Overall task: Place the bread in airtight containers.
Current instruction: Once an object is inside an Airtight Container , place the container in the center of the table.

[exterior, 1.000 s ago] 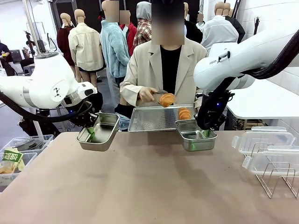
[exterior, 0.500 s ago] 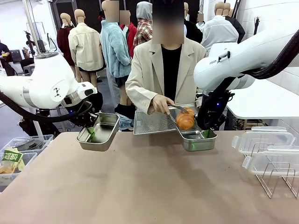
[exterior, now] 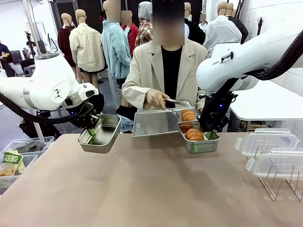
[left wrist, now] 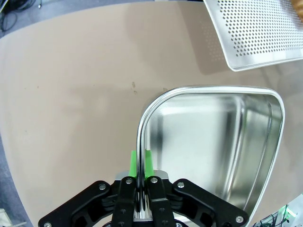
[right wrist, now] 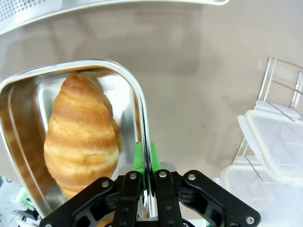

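My left gripper (exterior: 92, 136) (left wrist: 141, 165) is shut on the rim of an empty steel tin (exterior: 101, 133) (left wrist: 213, 142), held above the table at the left. My right gripper (exterior: 208, 135) (right wrist: 143, 161) is shut on the rim of a second steel tin (exterior: 200, 143) (right wrist: 19, 123), which holds one golden croissant roll (exterior: 194, 135) (right wrist: 80, 132). The person across the table holds a perforated metal tray (exterior: 156, 122) carrying another roll (exterior: 188, 115), with tongs (exterior: 177, 101) in the other hand above it.
Clear white-rimmed lids (exterior: 266, 142) (right wrist: 279, 142) rest on a wire rack (exterior: 279, 177) at the right of the table. A bin with packets (exterior: 14, 163) stands off the table's left edge. The perforated tray's edge (left wrist: 258, 33) hangs just behind the right tin.
The person carried a roll with the tongs from the tray into the right tin and let it go; the tongs have lifted back up. Both arms stayed still.
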Controlling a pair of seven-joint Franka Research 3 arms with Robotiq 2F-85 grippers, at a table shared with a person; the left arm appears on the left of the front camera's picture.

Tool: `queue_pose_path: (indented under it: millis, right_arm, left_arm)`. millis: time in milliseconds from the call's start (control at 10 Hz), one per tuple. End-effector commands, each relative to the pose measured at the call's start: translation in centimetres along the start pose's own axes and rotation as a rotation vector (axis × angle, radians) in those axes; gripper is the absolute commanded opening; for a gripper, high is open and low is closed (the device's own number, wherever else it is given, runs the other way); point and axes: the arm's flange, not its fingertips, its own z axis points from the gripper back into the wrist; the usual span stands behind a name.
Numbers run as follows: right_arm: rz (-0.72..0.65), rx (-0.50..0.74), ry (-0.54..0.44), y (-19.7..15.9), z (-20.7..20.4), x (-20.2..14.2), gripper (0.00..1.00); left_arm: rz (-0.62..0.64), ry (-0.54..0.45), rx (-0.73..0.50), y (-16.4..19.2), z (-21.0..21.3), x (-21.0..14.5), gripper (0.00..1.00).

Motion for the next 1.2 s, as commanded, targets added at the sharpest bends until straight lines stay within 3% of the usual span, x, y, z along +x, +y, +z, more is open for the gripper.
queue_pose_path:
  millis: [0,1100]
  right_arm:
    - [0.000,-0.005,-0.023,-0.04,-0.05,-0.22,0.00]
    - [0.000,-0.005,-0.023,-0.04,-0.05,-0.22,0.00]
  left_arm:
    - [-0.006,-0.006,0.008,0.15,0.29,0.07,0.00]
    - [-0.006,-0.006,0.008,0.15,0.29,0.07,0.00]
